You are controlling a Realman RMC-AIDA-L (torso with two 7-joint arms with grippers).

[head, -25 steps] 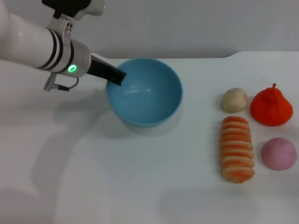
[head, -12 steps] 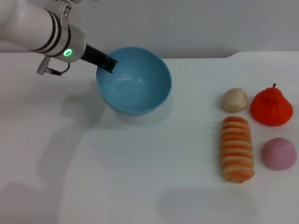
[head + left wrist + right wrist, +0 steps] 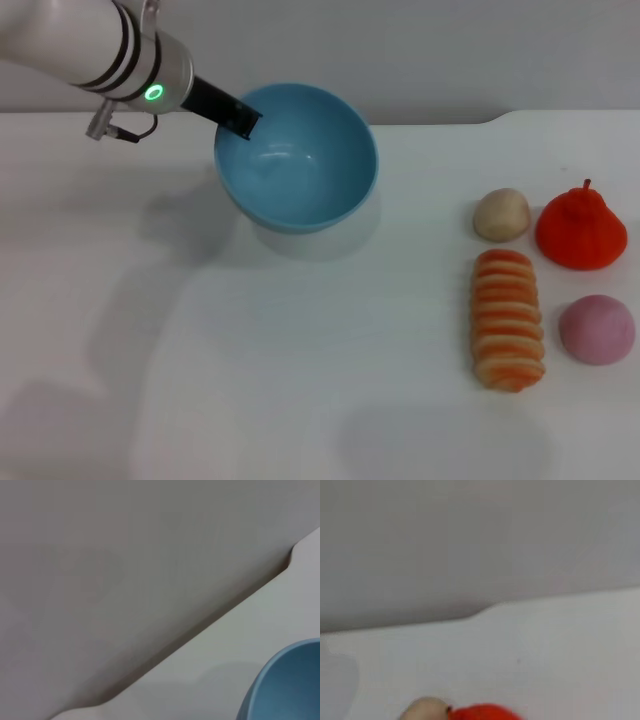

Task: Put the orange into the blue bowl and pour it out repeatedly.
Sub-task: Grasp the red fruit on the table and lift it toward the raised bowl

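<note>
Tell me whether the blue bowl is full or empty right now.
Empty. The head view shows only bare blue inside the blue bowl, held at its rim by the left tool; the orange sits on the table.

The left arm reaches in from the upper left, its left gripper (image 3: 240, 118) clamped on the far-left rim of the blue bowl (image 3: 310, 190). The right arm is out of view.

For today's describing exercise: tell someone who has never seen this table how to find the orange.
Look to the table's right side, at the cluster of four foods. The orange sits farthest right at the back, beside a beige ball. Only it is bright red-orange, bumpy and pear-shaped, with a stem.
</note>
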